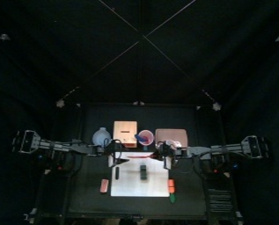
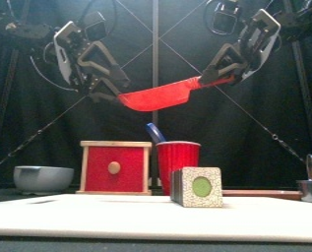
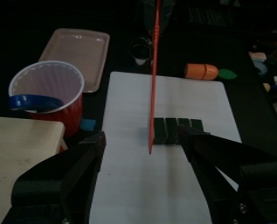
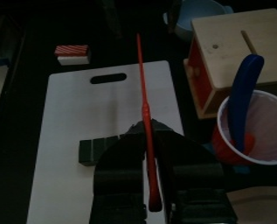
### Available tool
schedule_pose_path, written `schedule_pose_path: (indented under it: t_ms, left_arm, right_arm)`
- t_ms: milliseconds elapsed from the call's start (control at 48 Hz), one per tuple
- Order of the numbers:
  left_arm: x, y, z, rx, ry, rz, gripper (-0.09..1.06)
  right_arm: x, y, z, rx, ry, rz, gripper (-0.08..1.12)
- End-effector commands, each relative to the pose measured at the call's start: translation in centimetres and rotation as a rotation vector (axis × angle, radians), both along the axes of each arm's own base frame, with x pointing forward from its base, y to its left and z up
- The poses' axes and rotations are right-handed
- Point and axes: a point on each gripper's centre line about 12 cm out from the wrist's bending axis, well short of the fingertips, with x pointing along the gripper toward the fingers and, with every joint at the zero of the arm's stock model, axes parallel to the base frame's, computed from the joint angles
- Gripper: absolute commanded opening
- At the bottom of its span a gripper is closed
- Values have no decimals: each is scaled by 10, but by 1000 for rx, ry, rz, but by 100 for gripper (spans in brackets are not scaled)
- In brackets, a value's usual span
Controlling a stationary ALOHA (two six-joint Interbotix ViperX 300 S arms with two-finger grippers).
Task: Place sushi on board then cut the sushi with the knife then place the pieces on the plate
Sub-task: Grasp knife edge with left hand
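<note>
A red toy knife [image 2: 158,95] hangs in the air between both grippers, above the white cutting board [image 1: 142,180]. My right gripper [image 2: 218,73] is shut on one end of it; in its wrist view the blade [image 4: 144,105] runs out from between the jaws [image 4: 152,188]. My left gripper [image 2: 105,94] stands open at the knife's other end, whose tip [image 3: 151,144] sits ahead of its spread jaws [image 3: 147,175]. The dark green sushi roll [image 3: 182,131] lies on the board [image 3: 141,96], under the knife; it also shows as the roll [image 4: 106,150] and end-on [image 2: 198,185].
A red cup [image 2: 178,162] holding a blue knife [image 4: 245,83] stands beside the wooden box [image 2: 115,167]. The blue-grey bowl [image 2: 42,177] is at the left, the pink tray [image 3: 76,48] behind the board. Small toy foods [image 3: 199,70] [image 4: 71,54] lie around the board.
</note>
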Motion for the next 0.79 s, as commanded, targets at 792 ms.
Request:
schedule_pose_path:
  t_ms: [792]
  left_arm:
    - [35,-1,-18,16,60,-13,78]
  right_arm:
    - [3,6,0,14,-9,12,27]
